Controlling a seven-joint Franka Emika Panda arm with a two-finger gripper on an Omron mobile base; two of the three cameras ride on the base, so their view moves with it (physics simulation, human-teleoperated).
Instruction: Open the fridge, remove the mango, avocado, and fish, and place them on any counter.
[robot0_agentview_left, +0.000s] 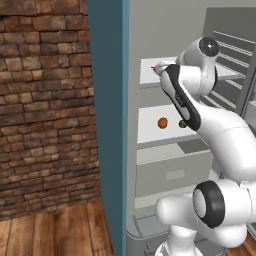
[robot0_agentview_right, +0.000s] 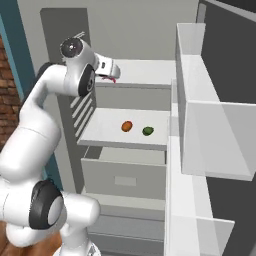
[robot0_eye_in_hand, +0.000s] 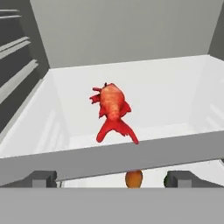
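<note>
Nearest the hand camera we see the 2 dark fingertips of the gripper (robot0_eye_in_hand: 112, 179), spread wide apart and grasping nothing, poised just outside the front lip of the upper shelf (robot0_eye_in_hand: 175, 87). We read no brand, label or writing anywhere.

On that white shelf lies the red fish (robot0_eye_in_hand: 112, 109), its tail toward the shelf edge, near the middle and well clear of both side walls; bare shelf surrounds it on all sides. It sits ahead of the released gripper, apart from the fingertips.

Below the lip, between the fingertips, we see the orange mango (robot0_eye_in_hand: 134, 178), and a dark green avocado (robot0_eye_in_hand: 166, 180) just beside the right fingertip in this view.

In the right base view the fridge (robot0_agentview_right: 140, 35) stands open, its door (robot0_agentview_right: 210, 130) swung to the right. The mango (robot0_agentview_right: 127, 126) and avocado (robot0_agentview_right: 148, 131) rest near each other, not touching, on the middle shelf (robot0_agentview_right: 100, 130), above a closed grey drawer (robot0_agentview_right: 125, 180). The gripper (robot0_agentview_right: 111, 73) hovers at the upper shelf's front-left edge.
</note>
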